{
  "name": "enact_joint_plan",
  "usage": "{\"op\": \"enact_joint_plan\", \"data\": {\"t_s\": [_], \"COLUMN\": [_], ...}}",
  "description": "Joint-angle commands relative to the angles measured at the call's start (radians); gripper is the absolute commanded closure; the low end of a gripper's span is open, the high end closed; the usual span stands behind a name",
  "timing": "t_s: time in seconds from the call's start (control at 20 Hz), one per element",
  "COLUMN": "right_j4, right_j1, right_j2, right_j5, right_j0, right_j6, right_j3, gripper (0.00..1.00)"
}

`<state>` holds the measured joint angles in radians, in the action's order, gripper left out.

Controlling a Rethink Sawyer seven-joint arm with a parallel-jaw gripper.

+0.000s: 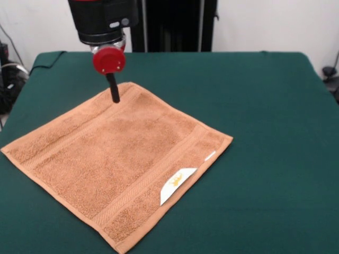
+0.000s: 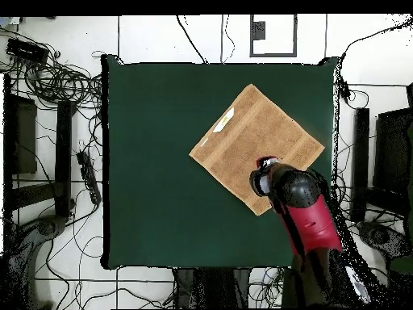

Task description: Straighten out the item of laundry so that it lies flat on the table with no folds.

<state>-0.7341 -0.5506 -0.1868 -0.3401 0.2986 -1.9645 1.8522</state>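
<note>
The orange-tan towel [image 1: 116, 159] lies spread out flat on the dark green table [image 1: 265, 106], turned like a diamond, with no fold showing. Its white label with a yellow mark [image 1: 177, 185] lies at the near right edge. My gripper [image 1: 114, 97] hangs under a red disc and reaches down toward the towel's far corner, well above the cloth. In the overhead view the towel [image 2: 246, 137] lies on the right half of the table [image 2: 161, 161], and the gripper [image 2: 260, 176] is over its lower corner, with the red arm partly covering it.
The table's green cloth extends widely to the right of the towel in the front view. The towel's near corner reaches close to the table's front edge. Cables and equipment [image 2: 56, 121] lie on the floor round the table.
</note>
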Motion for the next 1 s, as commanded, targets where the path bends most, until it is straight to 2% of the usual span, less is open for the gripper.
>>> {"op": "enact_joint_plan", "data": {"t_s": [0.05, 0.4, 1.0], "right_j4": [0.007, -0.007, 0.007], "right_j1": [0.1, 0.096, 0.045], "right_j2": [0.041, 0.067, 0.036], "right_j5": [0.022, 0.034, -0.009], "right_j0": [-0.051, -0.033, -0.054], "right_j6": [-0.234, -0.227, -0.231], "right_j3": [0.041, 0.073, 0.124], "gripper": [0.0, 0.0, 0.0]}}
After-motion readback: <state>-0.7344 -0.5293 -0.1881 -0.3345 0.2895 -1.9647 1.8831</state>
